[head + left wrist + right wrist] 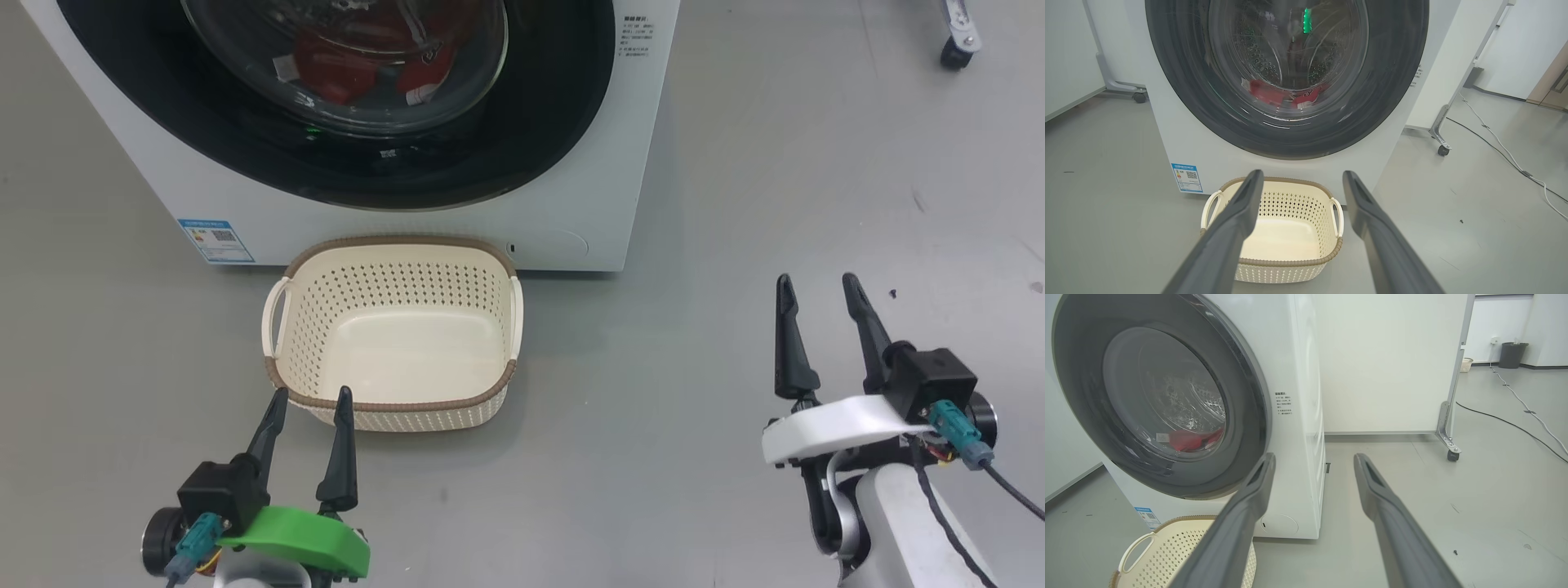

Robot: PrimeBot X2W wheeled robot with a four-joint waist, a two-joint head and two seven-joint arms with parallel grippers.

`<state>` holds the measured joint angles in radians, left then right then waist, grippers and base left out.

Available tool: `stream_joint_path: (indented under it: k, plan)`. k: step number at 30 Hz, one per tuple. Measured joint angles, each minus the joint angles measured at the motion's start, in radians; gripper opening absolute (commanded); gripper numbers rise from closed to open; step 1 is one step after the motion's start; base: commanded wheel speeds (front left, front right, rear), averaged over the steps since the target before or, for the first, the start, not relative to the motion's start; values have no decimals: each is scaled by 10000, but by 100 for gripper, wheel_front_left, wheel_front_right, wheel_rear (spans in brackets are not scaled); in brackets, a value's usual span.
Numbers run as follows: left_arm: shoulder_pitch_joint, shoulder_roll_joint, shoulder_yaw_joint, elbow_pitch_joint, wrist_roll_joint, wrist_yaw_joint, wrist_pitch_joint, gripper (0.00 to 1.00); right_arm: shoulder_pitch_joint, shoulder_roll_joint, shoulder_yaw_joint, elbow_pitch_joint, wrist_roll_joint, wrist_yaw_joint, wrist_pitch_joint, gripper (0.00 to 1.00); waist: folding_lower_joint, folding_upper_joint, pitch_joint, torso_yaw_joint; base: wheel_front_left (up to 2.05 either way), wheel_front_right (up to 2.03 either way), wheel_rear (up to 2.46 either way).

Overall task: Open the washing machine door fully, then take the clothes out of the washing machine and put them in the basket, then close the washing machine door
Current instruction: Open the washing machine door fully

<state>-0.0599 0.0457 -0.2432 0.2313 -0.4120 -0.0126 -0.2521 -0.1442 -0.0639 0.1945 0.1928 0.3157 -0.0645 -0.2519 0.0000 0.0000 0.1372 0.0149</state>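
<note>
Red clothes [335, 65] behind the shut washing machine door [522, 155]; cream basket [392, 242] on the floor [694, 367] just before the washing machine [571, 220], at its lower front edge.
Left gripper [313, 392] hovers at the basket's near rim, right gripper [816, 278] well apart over bare grey floor off the machine's right corner; both jaws spread wide, holding nothing.

One washing machine [563, 196], one door [539, 131], one basket [392, 242] — one left hand [313, 394], one right hand [817, 279].

Left gripper [313, 395]: two long dark tapered fingers [339, 457], curved green bracket [302, 535], teal connector [194, 543]. Right gripper [817, 280]: same fingers, white bracket [833, 425], black block [931, 380], black cable [1016, 491], pale forearm [898, 531].
</note>
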Motion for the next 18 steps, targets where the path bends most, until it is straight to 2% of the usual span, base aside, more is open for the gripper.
stream_joint_path:
  k: [4,8,9,10,13,18]
  plan:
    - [-298,-6,-157,-157,10,-6,2,100,-600,-19,-167,-309,102,23,-2,100,0,0,440,86,0,0,0]
    - [-686,-12,-234,-297,12,-31,0,100,-1409,-257,-299,-554,132,228,0,100,0,0,917,199,0,0,0]
    - [-770,-13,-261,-334,12,-40,0,100,-1642,-324,-339,-606,196,286,15,47,0,0,1038,231,0,0,0]
    - [-858,-15,-293,-368,12,-104,0,100,-1883,-389,-364,-642,230,339,96,0,0,1,1163,265,0,0,0]
    - [-1112,-19,-408,-426,12,-194,0,100,-2561,-612,-366,-711,326,566,384,0,0,0,1531,377,0,0,0]
    - [-1520,-36,-531,-456,-23,-282,0,100,-3544,-732,-635,-715,752,738,855,0,0,0,2099,618,0,0,0]
